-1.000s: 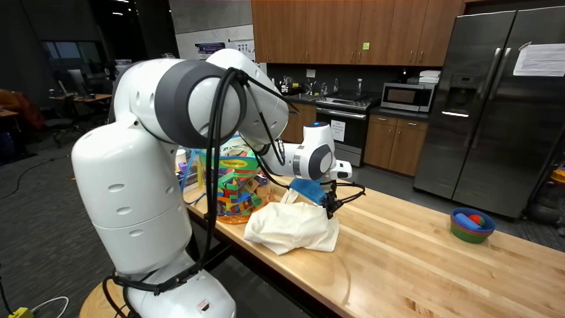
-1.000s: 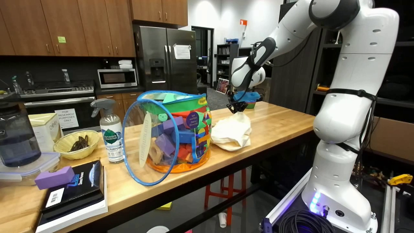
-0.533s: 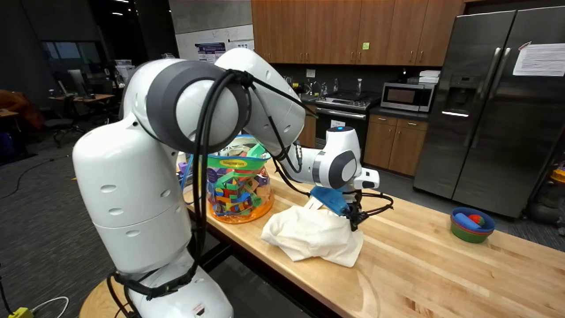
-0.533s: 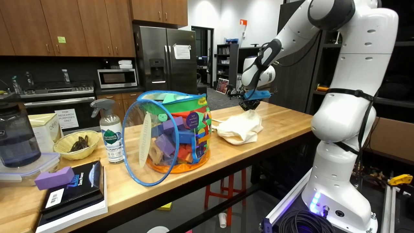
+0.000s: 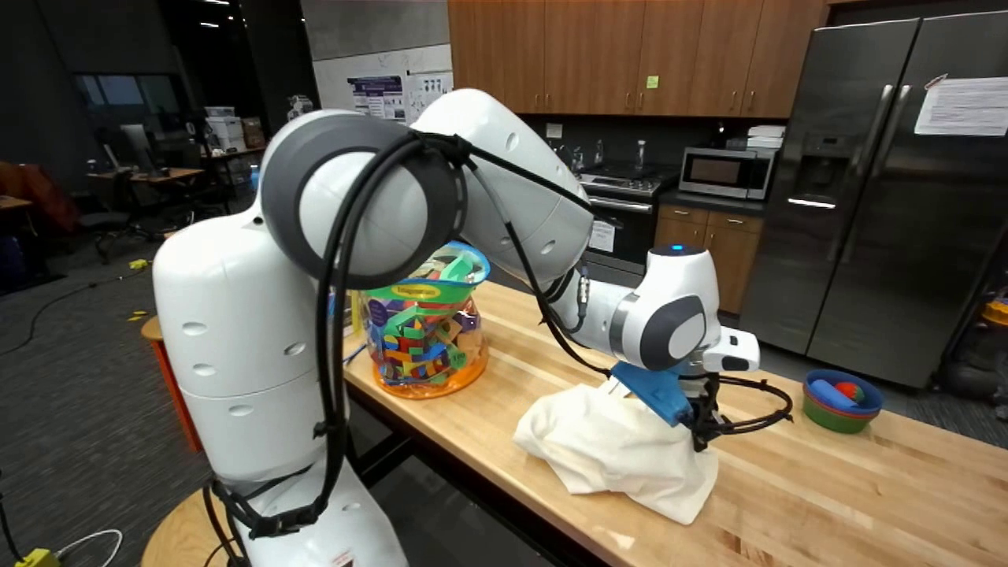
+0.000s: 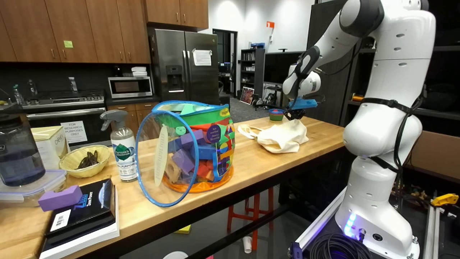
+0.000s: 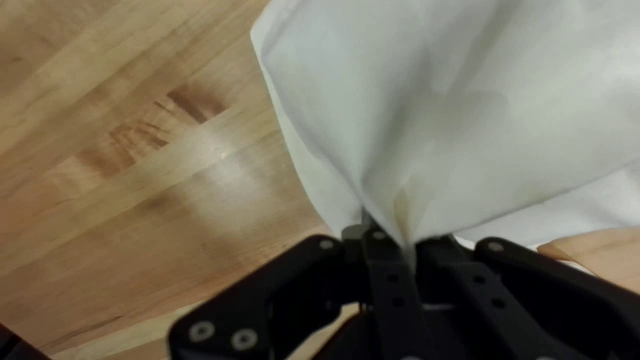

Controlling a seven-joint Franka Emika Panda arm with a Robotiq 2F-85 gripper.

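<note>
cream cloth tote (image 5: pixel 606 453), gripped by tightly closed pincer (image 7: pixel 404 245); long axis roughly along robot-side edge of wooden desk (image 5: pixel 827 496), straps (image 6: pixel 243 132) toward kitchen range (image 5: pixel 634 232); steel refrigerator (image 5: pixel 866 205) beyond.

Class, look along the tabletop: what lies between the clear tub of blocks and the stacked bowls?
In an exterior view, a cream cloth bag, part of it pinched in the jaws, lies between the clear tub of blocks and the stacked bowls.
</note>
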